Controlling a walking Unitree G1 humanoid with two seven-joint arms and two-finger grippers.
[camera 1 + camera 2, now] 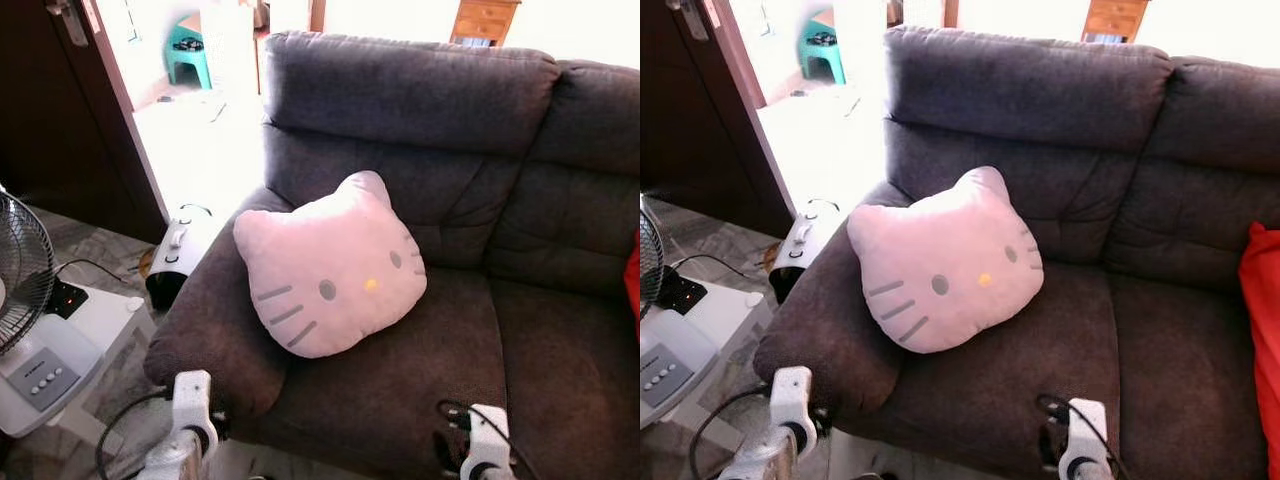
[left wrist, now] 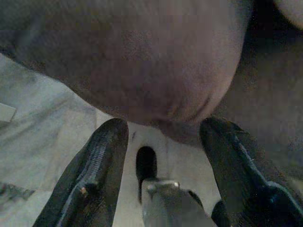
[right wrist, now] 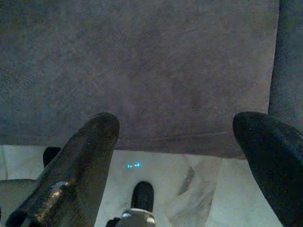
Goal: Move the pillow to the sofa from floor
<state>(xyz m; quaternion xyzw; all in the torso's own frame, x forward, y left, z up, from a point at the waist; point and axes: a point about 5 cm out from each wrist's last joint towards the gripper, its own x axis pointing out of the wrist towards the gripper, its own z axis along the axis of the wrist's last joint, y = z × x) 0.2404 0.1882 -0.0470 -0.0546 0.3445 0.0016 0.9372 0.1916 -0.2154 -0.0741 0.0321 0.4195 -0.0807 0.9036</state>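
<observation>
The pink cat-face pillow (image 1: 330,268) sits up on the dark grey sofa (image 1: 420,110), dead centre of the head view, propped tilted against the backrest with one edge leaning over the padded armrest (image 1: 205,320) at about nine o'clock of it. Its whiskers, grey eyes and yellow nose face outward. It lies on the seat cushion (image 1: 400,370), off the floor entirely.

Down at six o'clock, both arms are low in front of the sofa. The left gripper (image 2: 163,130) hangs just before the underside of the armrest, its jaws spread wide with nothing between them; pale marble floor (image 2: 42,118) shows beyond the fingers. The right gripper (image 3: 175,125) hovers in front of the seat cushion's front edge, jaws also wide apart and empty, the same pale floor underneath. The white wrist housings show in the head view at seven o'clock (image 1: 192,398) and five o'clock (image 1: 488,435).

At three o'clock, a red cushion (image 1: 1262,330) lies at the far end of the sofa. At nine o'clock stands a fan (image 1: 20,270) on a white base, with a small white appliance (image 1: 175,255) between it and the armrest. At eleven o'clock an open doorway gives onto a bright room with a teal stool (image 1: 188,50).
</observation>
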